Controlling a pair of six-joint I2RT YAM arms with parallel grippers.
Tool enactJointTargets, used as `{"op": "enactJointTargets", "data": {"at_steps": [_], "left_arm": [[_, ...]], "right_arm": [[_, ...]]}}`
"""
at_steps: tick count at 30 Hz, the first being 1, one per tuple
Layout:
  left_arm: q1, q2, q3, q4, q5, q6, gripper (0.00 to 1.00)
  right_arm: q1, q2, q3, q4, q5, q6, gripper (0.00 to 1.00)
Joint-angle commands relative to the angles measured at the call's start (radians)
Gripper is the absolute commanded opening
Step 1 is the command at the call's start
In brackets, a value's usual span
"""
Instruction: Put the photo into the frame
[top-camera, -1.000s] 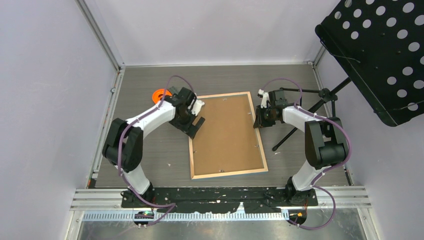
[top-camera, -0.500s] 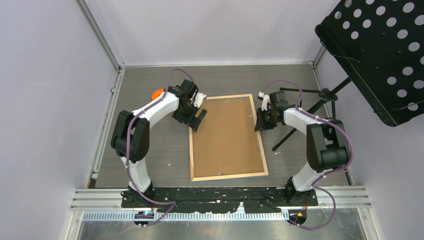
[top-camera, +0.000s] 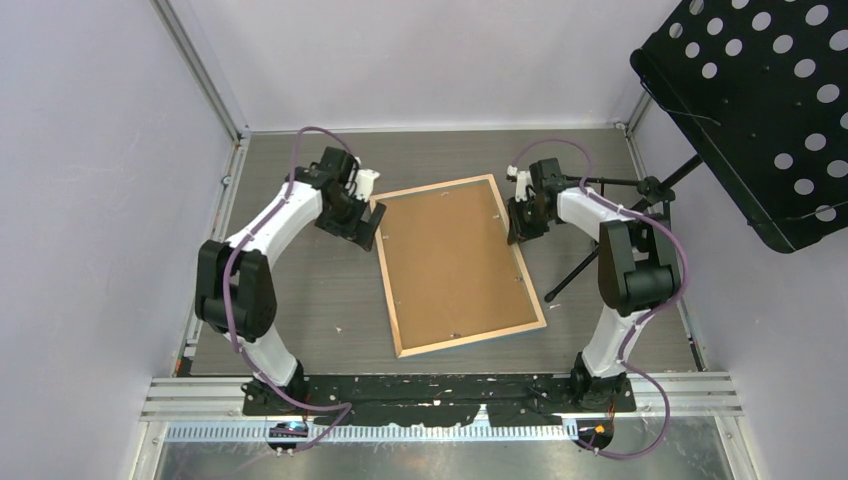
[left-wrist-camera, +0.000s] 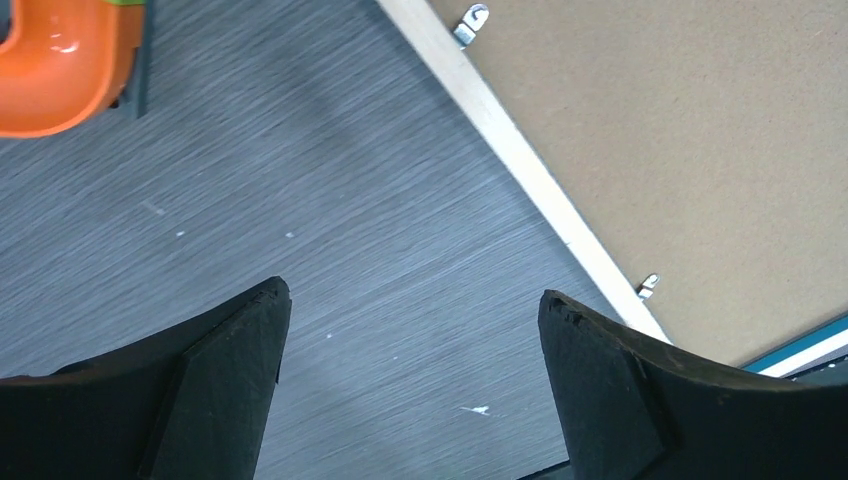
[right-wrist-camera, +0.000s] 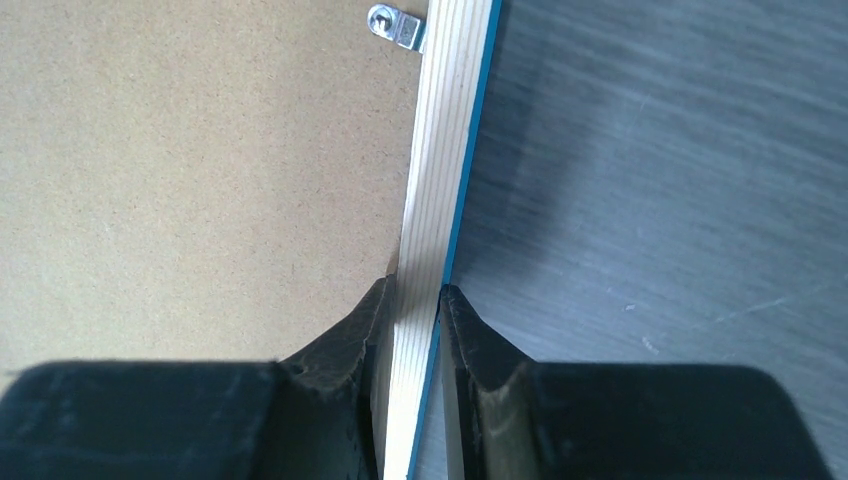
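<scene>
The large, thin rectangular picture frame (top-camera: 473, 339) lies face down on the grey wood-grain table (top-camera: 300, 290) between the two arms, skewed so that its near end points right. Only its light wood back and a sliver of blue front edge show. A plain brown backing board (top-camera: 455, 262) fills the opening, so whether the photo lies beneath it cannot be told.

Farther back, the right gripper (right-wrist-camera: 413, 295) is clenched on the frame's right rail, one black finger (right-wrist-camera: 360, 330) on the board side and the other on the blue outer edge, just below a small metal tab (right-wrist-camera: 392, 27).

Across the frame, the left gripper (left-wrist-camera: 410, 300) is spread wide and holds nothing, over bare table just beside the left rail. An orange plastic object (left-wrist-camera: 50, 70) is cut off at the corner of the left wrist view and cannot be made out.

A black perforated music stand (top-camera: 760, 110) is cut off at the far right.
</scene>
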Motion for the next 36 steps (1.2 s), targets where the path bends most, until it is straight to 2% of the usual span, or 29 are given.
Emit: {"op": "enactJointTargets", "data": {"at_steps": [1, 14, 19, 26, 36], "left_arm": [[0.069, -0.049, 0.016, -0.031, 0.057, 0.026, 0.93], [0.169, -0.11, -0.008, -0.055, 0.102, 0.041, 0.93], [0.193, -0.128, -0.014, -0.071, 0.109, 0.053, 0.93], [0.214, -0.169, -0.045, -0.077, 0.112, 0.067, 0.94], [0.226, -0.219, -0.094, -0.061, 0.126, 0.073, 0.94]], "right_arm": [[0.027, 0.037, 0.125, -0.035, -0.01, -0.058, 0.06], [0.153, 0.205, 0.332, -0.133, -0.019, -0.186, 0.06], [0.199, 0.305, 0.492, -0.222, -0.037, -0.257, 0.06], [0.227, 0.423, 0.704, -0.356, 0.016, -0.38, 0.06], [0.212, 0.432, 0.711, -0.472, 0.104, -0.628, 0.06]]}}
